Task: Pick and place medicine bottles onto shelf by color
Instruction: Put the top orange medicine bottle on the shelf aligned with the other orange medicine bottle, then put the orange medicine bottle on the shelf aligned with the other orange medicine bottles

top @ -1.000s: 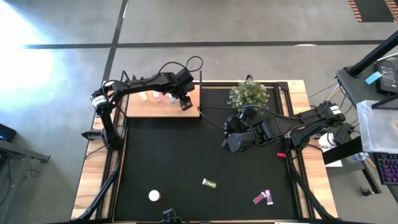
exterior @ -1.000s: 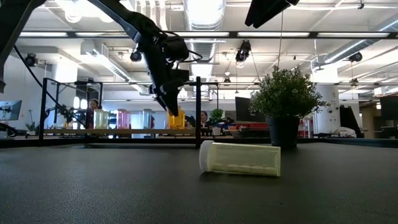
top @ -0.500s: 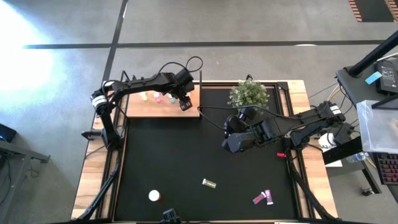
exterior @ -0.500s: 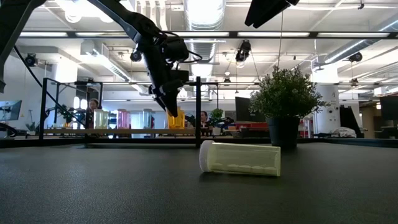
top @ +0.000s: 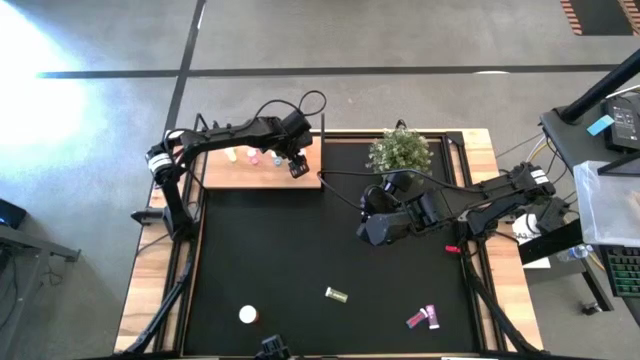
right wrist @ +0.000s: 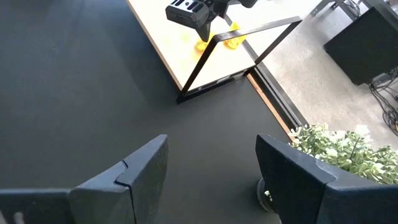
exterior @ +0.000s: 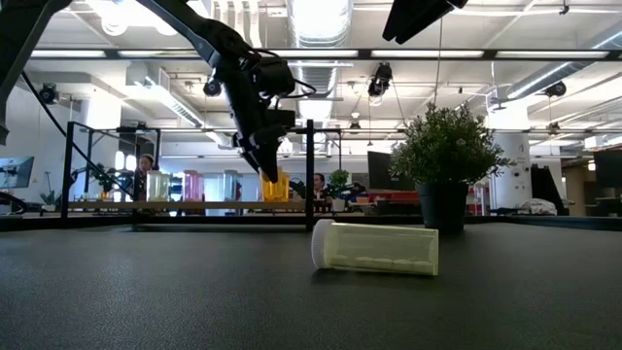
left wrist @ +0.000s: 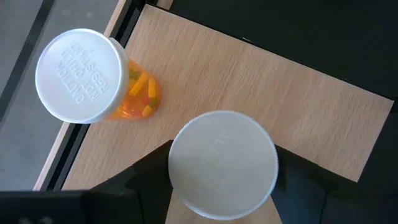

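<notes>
The shelf [top: 262,174] stands at the mat's far left, with several medicine bottles [top: 252,155] upright on it. My left gripper [left wrist: 224,186] reaches down over the shelf's right end. Its fingers stand open on either side of an orange bottle whose white cap [left wrist: 222,163] fills the space between them. That bottle stands on the board, next to another orange bottle [left wrist: 81,74]. My right gripper [right wrist: 211,168] hovers open above the mat's middle right [top: 372,228], with nothing between its fingers. A yellowish bottle [exterior: 376,247] lies on its side on the mat.
The green plant [top: 399,150] stands at the far edge, right of the shelf. Loose on the near mat are the yellowish bottle [top: 336,295], a white-capped bottle [top: 247,315] and two pink bottles [top: 422,318]. Black posts [exterior: 309,170] rise at the shelf's edges.
</notes>
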`<action>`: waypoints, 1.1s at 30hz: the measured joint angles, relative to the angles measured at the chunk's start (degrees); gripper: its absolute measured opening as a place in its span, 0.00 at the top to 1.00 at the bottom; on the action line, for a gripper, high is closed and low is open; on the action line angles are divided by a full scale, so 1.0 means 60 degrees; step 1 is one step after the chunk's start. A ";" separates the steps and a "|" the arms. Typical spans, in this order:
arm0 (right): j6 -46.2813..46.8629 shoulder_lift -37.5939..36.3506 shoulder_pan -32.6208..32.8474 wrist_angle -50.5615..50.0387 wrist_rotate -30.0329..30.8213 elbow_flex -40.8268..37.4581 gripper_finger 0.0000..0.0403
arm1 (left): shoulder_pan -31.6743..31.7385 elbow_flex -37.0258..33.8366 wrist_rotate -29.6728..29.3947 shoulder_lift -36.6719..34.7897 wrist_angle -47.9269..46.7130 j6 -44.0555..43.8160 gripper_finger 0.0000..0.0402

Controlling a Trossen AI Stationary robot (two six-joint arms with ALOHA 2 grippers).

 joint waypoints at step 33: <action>0.0000 0.0000 -0.0002 0.0011 0.0000 -0.0004 0.42 | -0.4713 -0.1551 -0.1412 -0.3772 -0.1834 -0.4688 0.37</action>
